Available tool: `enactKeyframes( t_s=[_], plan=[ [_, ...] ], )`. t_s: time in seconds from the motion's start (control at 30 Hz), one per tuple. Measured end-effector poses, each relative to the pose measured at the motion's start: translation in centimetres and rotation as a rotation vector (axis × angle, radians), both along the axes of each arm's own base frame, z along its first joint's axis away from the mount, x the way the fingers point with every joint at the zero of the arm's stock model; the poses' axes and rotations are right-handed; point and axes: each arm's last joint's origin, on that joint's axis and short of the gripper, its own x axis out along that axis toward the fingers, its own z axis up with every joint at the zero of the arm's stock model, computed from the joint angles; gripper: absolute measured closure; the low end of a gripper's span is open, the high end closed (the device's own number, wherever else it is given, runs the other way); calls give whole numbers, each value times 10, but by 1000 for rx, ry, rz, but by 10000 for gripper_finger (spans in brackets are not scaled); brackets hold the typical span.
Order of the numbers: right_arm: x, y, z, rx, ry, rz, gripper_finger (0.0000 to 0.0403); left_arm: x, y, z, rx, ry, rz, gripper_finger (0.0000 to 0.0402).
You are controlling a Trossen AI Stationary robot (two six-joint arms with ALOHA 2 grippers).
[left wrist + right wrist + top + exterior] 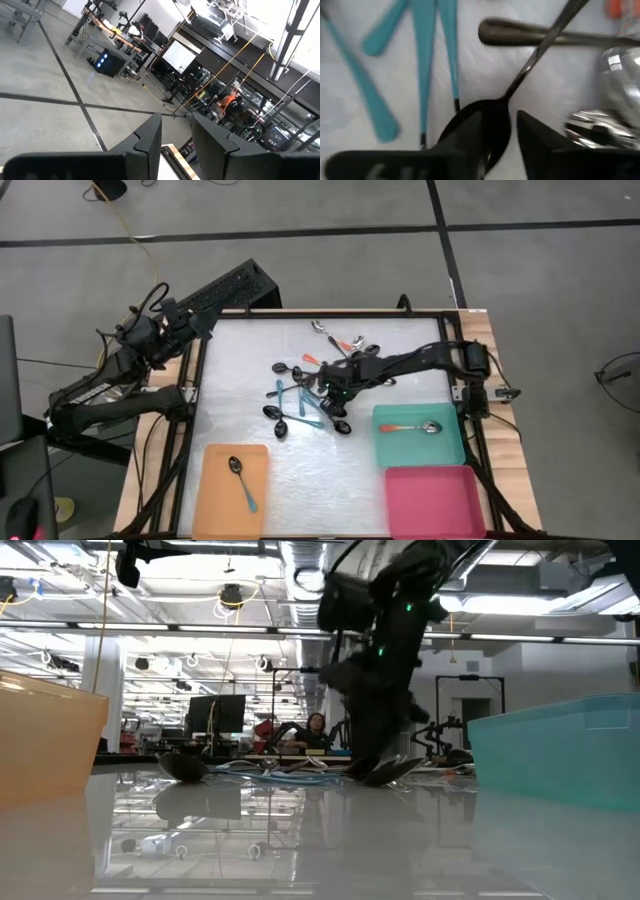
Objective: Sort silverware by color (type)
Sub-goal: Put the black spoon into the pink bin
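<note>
Three flat trays along the near edge of the pale counter (250, 390). Flat orange tray (215, 500) at near left, holding one spoon with dark bowl and teal handle (242, 482). Flat teal tray (450, 452) at near right, holding one spoon with shiny bowl and orange-red handle (412, 427). Flat pink tray (435, 500) just in front of the teal one, with nothing showing inside.

Loose pile of small spoons (305, 395) mid-counter: dark glossy bowls and shiny silver ones, slim handles in teal-blue, orange-red or plain dark metal, lying crossed and overlapping. Up close in the right wrist view, teal handles (422, 60) fanned beside a black spoon with thin dark stem (490, 117).

Right claw (335, 392) down over the pile, fingers slightly apart just above that black bowl, clamped on nothing visible. Left claw (176, 145) raised off the far-left corner, fingers a little apart, holding nothing.

Bare counter between pile and trays, and along the left side.
</note>
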Motion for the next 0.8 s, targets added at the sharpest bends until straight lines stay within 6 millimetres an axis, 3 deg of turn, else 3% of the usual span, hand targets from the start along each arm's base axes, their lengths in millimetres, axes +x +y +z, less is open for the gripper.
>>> enactKeyframes(
  t_s=[0.1,0.23,0.8],
  plan=[
    [5,1,-16,-33,22,-18,223,0,0,0,0,-1,0,311],
    [6,0,-17,-40,18,-36,194,0,0,0,-3,-3,0,311],
    [13,-16,-5,-22,-90,-67,219,0,0,0,-4,-7,12,311]
  ],
)
